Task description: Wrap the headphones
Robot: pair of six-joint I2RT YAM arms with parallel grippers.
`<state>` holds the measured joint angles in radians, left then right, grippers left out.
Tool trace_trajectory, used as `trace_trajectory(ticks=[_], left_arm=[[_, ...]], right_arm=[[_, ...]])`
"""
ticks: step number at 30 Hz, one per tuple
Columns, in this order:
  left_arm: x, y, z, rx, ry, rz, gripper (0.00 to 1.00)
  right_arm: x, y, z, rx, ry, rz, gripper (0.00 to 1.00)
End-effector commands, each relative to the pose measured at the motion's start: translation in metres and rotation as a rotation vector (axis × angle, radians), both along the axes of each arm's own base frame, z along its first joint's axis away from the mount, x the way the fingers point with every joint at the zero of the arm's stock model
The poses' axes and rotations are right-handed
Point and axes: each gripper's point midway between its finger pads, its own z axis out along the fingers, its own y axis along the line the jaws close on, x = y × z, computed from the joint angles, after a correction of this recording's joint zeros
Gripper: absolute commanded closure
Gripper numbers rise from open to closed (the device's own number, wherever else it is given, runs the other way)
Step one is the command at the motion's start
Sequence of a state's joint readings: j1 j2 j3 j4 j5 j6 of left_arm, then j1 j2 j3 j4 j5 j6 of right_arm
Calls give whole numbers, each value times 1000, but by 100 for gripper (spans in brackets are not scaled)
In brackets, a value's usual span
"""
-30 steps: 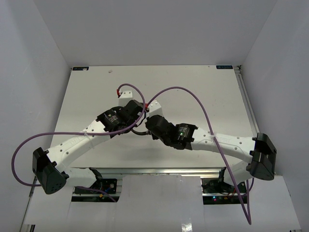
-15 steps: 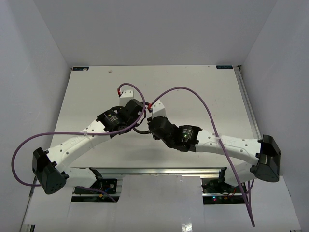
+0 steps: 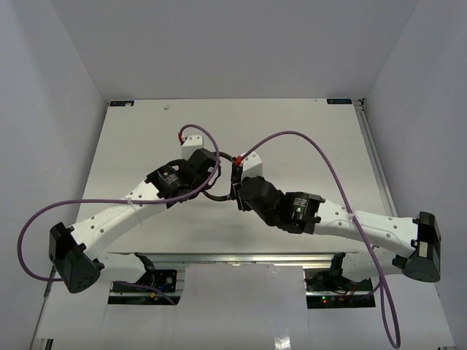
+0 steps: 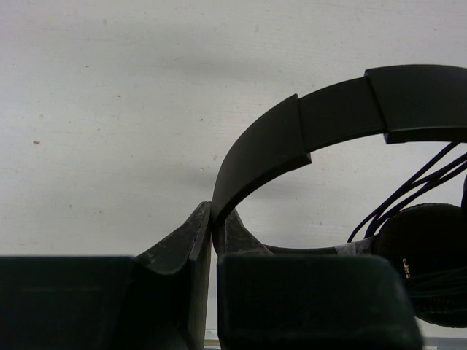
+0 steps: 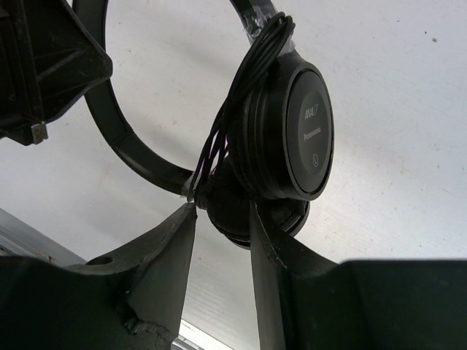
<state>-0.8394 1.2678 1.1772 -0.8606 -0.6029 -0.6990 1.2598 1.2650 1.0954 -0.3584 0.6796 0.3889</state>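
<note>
Bench (image 3: 131,146) carries 2 arms meeting near its centre, the headphones (image 4: 343,109) held between them. At the headband's 8 o'clock end the left fingers (image 4: 179,244) pinch shut. The right fingers (image 5: 164,240) are part open at the lower earcup beside the wound cord (image 5: 255,51). Winding seems underway, and the next turn needs a taut cord.

Both arms are reaching in to table (image 3: 306,124) centre, wrists nearly meeting. Left gripper (image 3: 210,169) and right gripper (image 3: 236,175) are sitting close together, fingertips hidden under the wrist housings. Headphones (image 3: 213,197) are only showing as a thin black arc between the two wrists. Purple cables (image 3: 321,157) are looping over both arms. Metal rail (image 3: 241,257) is running along the near edge.
</note>
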Motion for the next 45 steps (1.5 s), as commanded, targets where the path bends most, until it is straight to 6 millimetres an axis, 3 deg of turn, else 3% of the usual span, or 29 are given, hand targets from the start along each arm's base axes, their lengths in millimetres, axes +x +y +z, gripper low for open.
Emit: trace_trajectory(ticks=[1,10,15,20,24,26,28,32,45], left_arm=[[6,-8,12,-62,-45,-5,100],[20,-14,-9,-91,-5,-32,100],[29,-22,-25,-85,39,-75,100],[40,-57,-36,-132,69,-193,100],[54,-90,-42,-142,98,-259,100],[61,-109,-57,-117,131,-292,100],[71,-128,-47,-131,112,-324,100],[95,-161,-45,-127,116,-363,100],[134,-201,-77,-61,165,-417,100]], right_arm=[[-3,-7,29,72,-54,1,58],[-17,-12,55,154,-91,111,55],[-15,-38,45,136,-105,50,52],[-9,-74,26,128,-112,-56,52],[-7,-94,37,171,-127,-111,52],[-4,-104,41,180,-142,-147,52],[-3,-111,44,199,-152,-168,51],[-2,-122,46,214,-167,-202,51],[-3,-130,42,219,-168,-204,50]])
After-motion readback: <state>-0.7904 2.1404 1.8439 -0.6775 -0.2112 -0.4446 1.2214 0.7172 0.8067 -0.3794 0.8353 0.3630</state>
